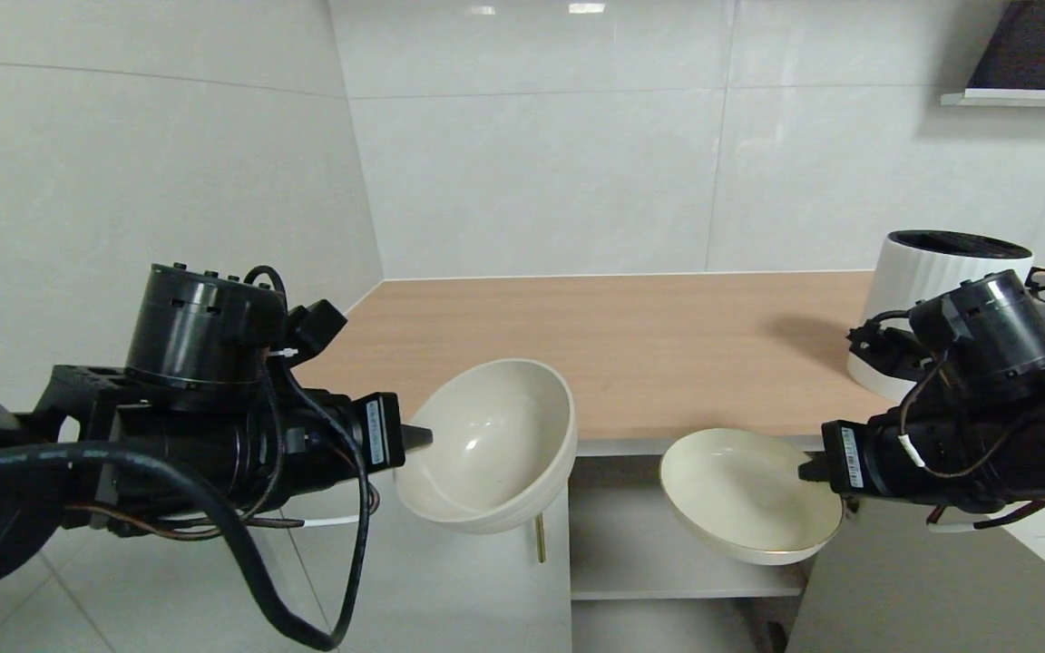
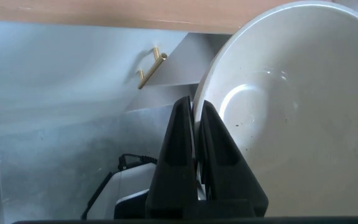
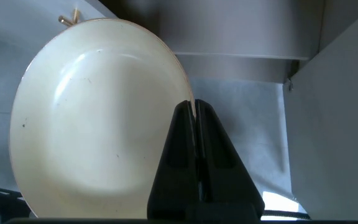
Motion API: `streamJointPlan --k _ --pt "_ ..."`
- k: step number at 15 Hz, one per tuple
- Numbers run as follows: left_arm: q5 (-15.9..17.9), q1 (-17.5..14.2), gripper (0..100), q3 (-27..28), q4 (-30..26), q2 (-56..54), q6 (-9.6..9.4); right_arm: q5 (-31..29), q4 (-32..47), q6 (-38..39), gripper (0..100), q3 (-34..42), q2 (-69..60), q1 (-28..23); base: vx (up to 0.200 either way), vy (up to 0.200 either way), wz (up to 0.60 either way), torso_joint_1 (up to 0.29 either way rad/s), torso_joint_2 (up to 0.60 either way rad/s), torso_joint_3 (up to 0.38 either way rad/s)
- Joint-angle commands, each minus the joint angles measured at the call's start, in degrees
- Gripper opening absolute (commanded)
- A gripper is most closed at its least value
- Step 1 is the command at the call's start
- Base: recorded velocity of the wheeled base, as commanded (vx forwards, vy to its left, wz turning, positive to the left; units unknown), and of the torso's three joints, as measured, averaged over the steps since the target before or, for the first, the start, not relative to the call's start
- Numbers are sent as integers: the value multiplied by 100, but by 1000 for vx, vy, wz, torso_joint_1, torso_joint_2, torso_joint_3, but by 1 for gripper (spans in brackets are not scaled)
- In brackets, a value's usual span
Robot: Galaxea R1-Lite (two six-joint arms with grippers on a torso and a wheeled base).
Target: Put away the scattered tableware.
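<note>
The bowl (image 1: pixel 495 444) hangs in the air just off the counter's front edge, tipped on its side with the hollow facing up and toward the left arm. The left gripper (image 1: pixel 418 437) has its rim pinched between near-closed fingers. The left arm lies level, pointing in from the left.

The dish (image 1: pixel 745 494), which is shallower, sits lower and to the right, in front of the open cupboard (image 1: pixel 677 544). It tilts with its inside up and toward the right arm. The right gripper (image 1: pixel 808 470) clamps its rim from the right side, that arm level too. Bowl and dish are near each other but apart.

There is bare counter (image 1: pixel 631 345) behind them, running back to the tiled wall (image 1: pixel 532 172). A white ribbed canister (image 1: pixel 931 290) stands at the counter's right end, behind the right arm. The cupboard's shelf shows open space under the counter.

The left wrist view looks along the fingers (image 2: pixel 182 143) straddling the bowl's (image 2: pixel 291 118) rim, one inside and one outside, with a brass handle (image 2: pixel 149 68) on the door beyond. The right wrist view shows the same grip on the dish (image 3: pixel 98 118), with the cupboard's grey floor behind it.
</note>
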State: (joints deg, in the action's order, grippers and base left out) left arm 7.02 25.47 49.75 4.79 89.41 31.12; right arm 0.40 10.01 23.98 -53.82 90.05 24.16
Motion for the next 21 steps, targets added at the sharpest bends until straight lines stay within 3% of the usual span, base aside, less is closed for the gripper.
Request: streamJointPlan --k 1,21 --pt "-8 2 0 0 4 112 -1 -5 1 2 0 -6 65 1 0 0 0 0 0 0" --pt "-8 -7 0 8 -4 244 -1 -5 -8 -42 0 -6 276 45 0 0 0 -133 379 241"
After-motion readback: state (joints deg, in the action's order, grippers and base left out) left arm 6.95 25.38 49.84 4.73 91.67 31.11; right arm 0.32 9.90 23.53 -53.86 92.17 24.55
